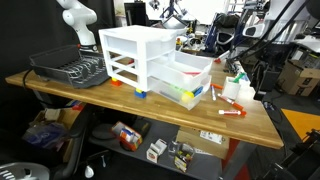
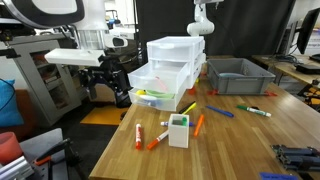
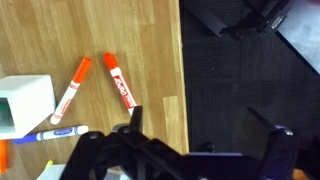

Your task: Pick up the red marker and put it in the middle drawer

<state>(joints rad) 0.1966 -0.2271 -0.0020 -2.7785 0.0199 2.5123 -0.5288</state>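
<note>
Above the edge of the wooden table (image 3: 100, 40), my gripper (image 3: 205, 130) hangs with fingers spread and empty, the red marker (image 3: 119, 80) lying near a white cup (image 3: 22, 105), so I judge the reach next: shift over, descend, pinch.

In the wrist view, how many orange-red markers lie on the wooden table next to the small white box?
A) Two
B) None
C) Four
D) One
A: two orange-red markers, one nearer the small white box and one beside it, lie apart on the wooden table, forming a V.
</note>
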